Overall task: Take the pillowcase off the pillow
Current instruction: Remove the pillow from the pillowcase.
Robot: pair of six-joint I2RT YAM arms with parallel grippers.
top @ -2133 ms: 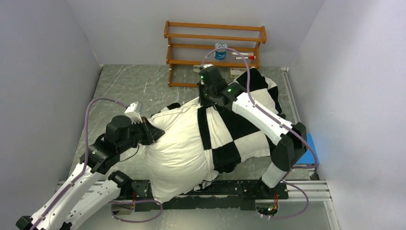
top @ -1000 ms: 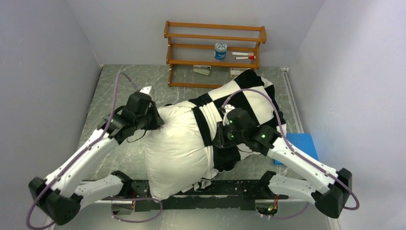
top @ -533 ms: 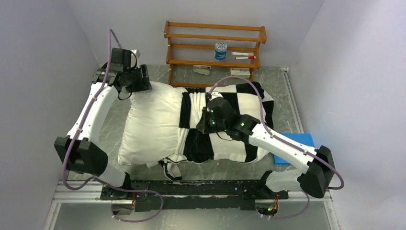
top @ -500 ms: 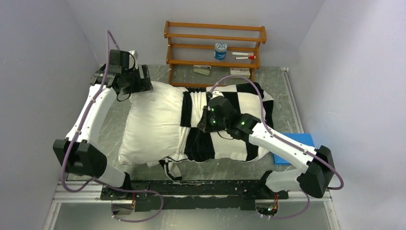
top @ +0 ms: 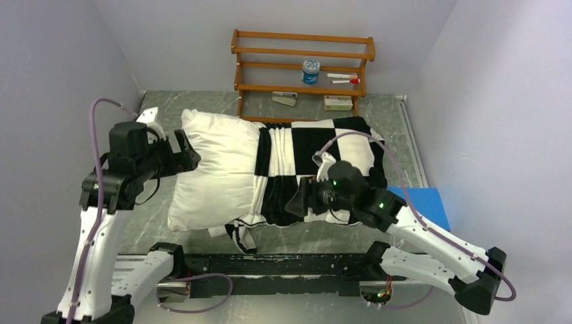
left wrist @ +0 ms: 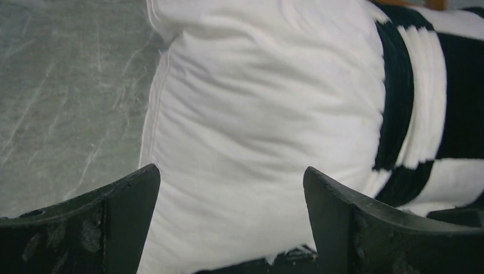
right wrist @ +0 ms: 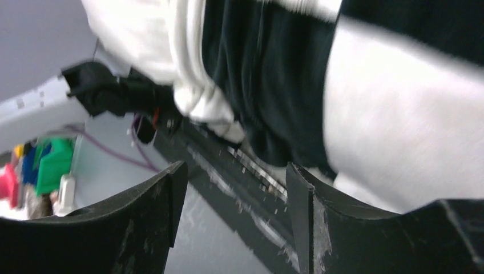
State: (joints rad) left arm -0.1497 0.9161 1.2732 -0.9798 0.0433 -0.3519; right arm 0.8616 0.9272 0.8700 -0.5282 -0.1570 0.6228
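Overhead view of a grey table (top: pixel 168 108) with a plump white pillow (top: pixel 216 169) lying across its middle. The pillow's left half is bare. Its right half sits inside a black-and-white checked pillowcase (top: pixel 324 142), whose striped open edge is bunched around the pillow's waist. By that, the job looks about half done.

The left gripper (top: pixel 185 152) sits at the pillow's left edge, pointing right. Its wrist camera shows both fingers spread wide, with bare white pillow filling the view ahead and nothing pinched. Whether a finger touches the fabric cannot be told. It seems placed to take the exposed end and anchor it.

The right gripper (top: pixel 297 202) is at the near edge of the pillowcase, close to the bunched opening. Its wrist view, blurred, shows the fingers apart, with dark and white folds just beyond them and nothing clamped. It is probably there to catch the open edge and draw it right.

A wooden shelf (top: pixel 303 67) stands at the far side. A blue pad (top: pixel 432 206) lies right of the pillowcase.
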